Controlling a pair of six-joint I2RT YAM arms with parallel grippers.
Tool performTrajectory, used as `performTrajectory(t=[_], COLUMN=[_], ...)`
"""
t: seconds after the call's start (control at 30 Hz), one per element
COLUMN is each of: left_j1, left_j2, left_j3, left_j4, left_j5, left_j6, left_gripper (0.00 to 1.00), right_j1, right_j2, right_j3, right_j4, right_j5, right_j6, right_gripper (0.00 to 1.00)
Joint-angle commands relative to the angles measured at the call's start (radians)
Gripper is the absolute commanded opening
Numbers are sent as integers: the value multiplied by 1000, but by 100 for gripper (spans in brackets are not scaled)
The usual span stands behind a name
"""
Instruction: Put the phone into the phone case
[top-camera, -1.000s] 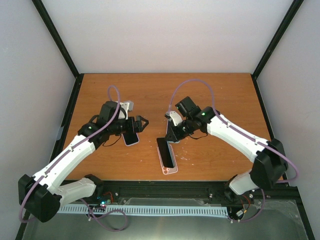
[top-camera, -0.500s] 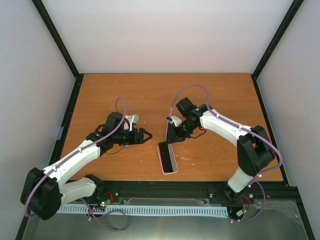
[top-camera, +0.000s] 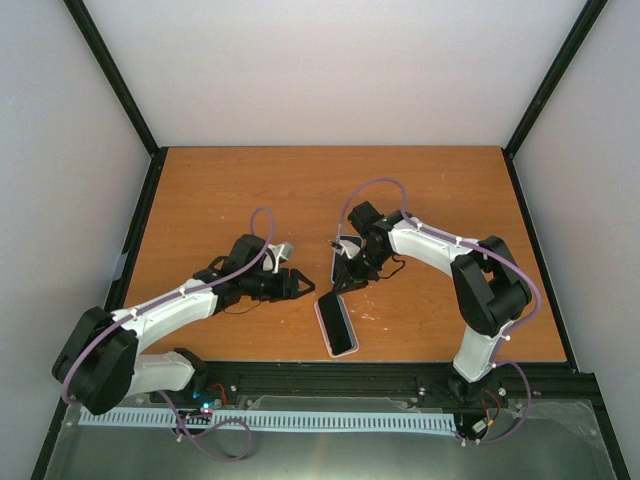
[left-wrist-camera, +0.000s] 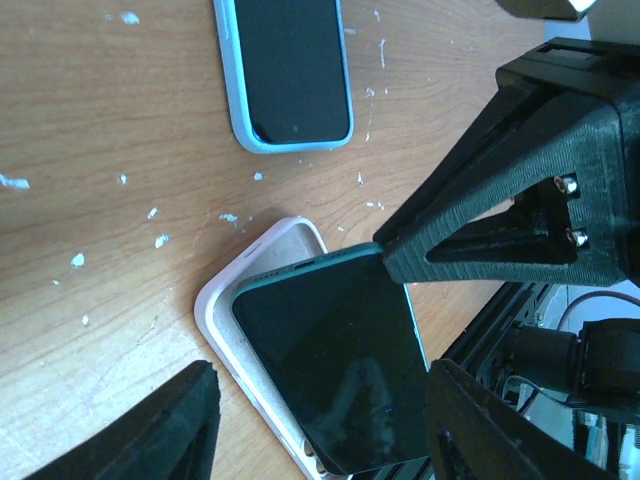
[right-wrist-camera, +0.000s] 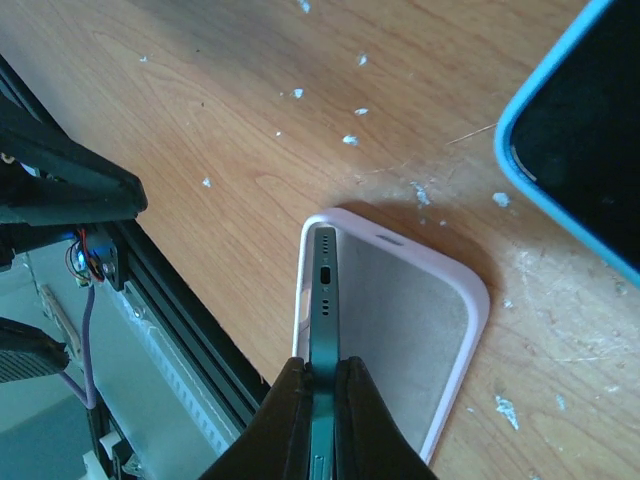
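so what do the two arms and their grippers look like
The left arm and right arm have white shells, black joints and a lilac cable looping along each. The left gripper and right gripper are matte black with angular, wedge-shaped fingers.

The top view looks down from above and behind onto the whole counter; both wrist views sit close, sharing the pink phone case and phone.

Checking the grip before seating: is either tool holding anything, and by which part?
The right tool is shut on the dark green phone, pinching its faces at one short edge. The left tool holds nothing, its jaws apart.
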Motion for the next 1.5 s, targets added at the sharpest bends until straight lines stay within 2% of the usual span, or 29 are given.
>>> performTrajectory(t=[0.0,0.27,0.7,1.0,1.2,1.3,1.47], left_j1=[-16,-25,-47,-49,-49,-49,-49], left_j2=[21,60,105,153,230,268,327], left_j3=[-30,-91,-165,-200,-155,-114,-25], left_j4=[91,185,264,340,396,391,334], left_j5=[9,51,93,122,125,123,97], left_j6=[-43,-100,-156,-175,-171,-148,-90], left_gripper=[55,51,50,51,42,37,35], right_j1=[-26,-32,-32,-33,-32,-32,-32], right_j2=[24,3,-90,-139,-163,-169,-163], right_j3=[-40,-119,-327,-378,-404,-430,-461], right_j4=[71,154,484,642,717,765,854], right_j5=[-41,-12,-33,-20,0,12,24], right_j6=[-8,25,188,259,317,359,424], right_gripper=[3,3,3,3,3,3,3])
